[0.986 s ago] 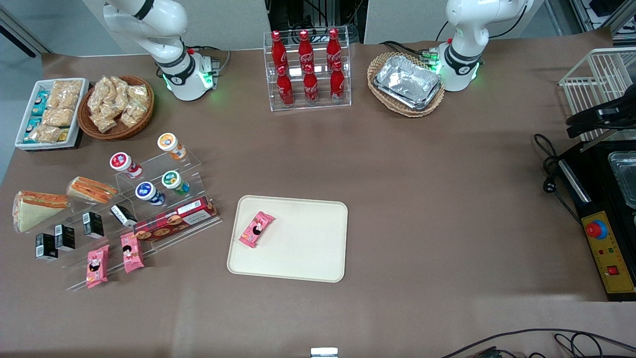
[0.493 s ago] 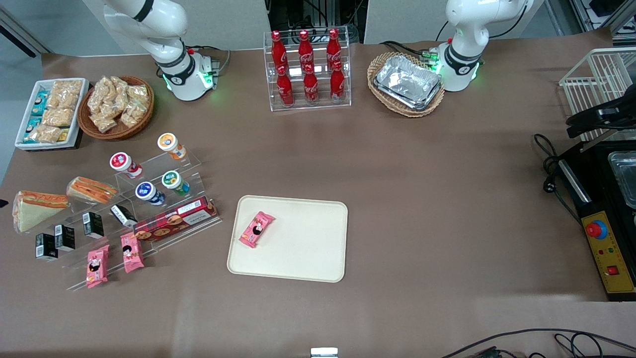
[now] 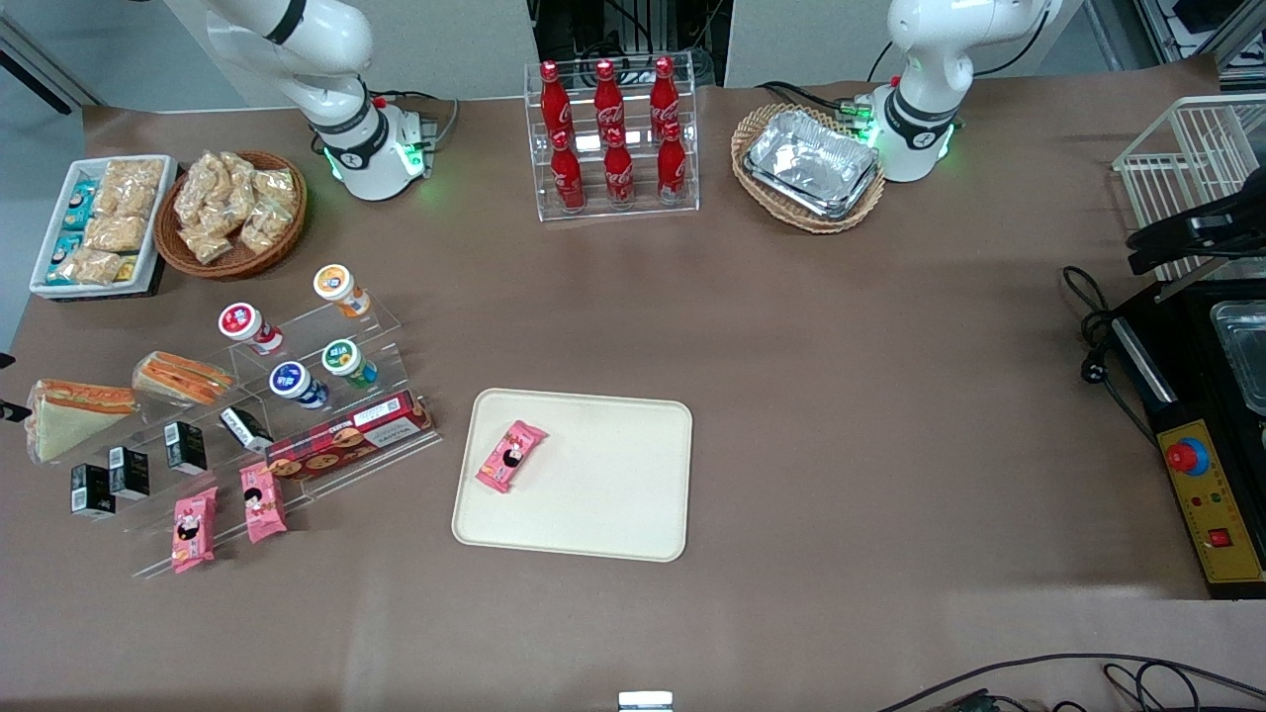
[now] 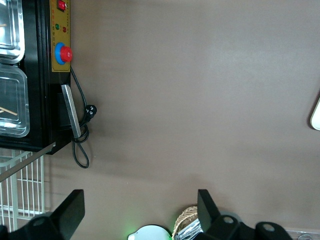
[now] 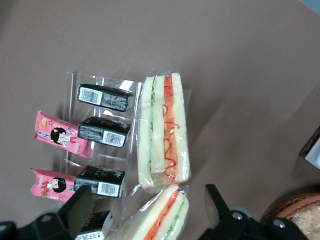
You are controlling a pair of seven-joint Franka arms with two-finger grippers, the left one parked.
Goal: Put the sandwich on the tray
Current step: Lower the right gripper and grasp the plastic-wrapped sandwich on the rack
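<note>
The sandwich (image 3: 67, 423), a clear-wrapped wedge with a broad white face, lies on the clear stepped rack, at the working arm's end. The right wrist view shows its filling edge (image 5: 163, 131). The smaller tan wedge sandwich (image 3: 184, 377) lies close beside it and shows between my fingers in the right wrist view (image 5: 161, 216). My gripper (image 5: 147, 212) is open and empty above the two sandwiches. In the front view only a dark tip (image 3: 9, 409) of it shows at the frame edge. The cream tray (image 3: 603, 494) lies mid-table, nearer the front camera.
A pink snack packet (image 3: 510, 456) lies on the tray. The clear rack (image 3: 297, 415) holds yogurt cups, black boxes (image 5: 103, 131), pink packets (image 5: 59, 135) and a cookie box. A wicker snack basket (image 3: 233, 211), a white snack tray (image 3: 99, 222), a cola rack (image 3: 611, 138) and foil trays (image 3: 811, 163) stand farther back.
A dark tip of my gripper has come into the front view at the frame edge beside the sandwich. The sandwiches and the tray have not moved.
</note>
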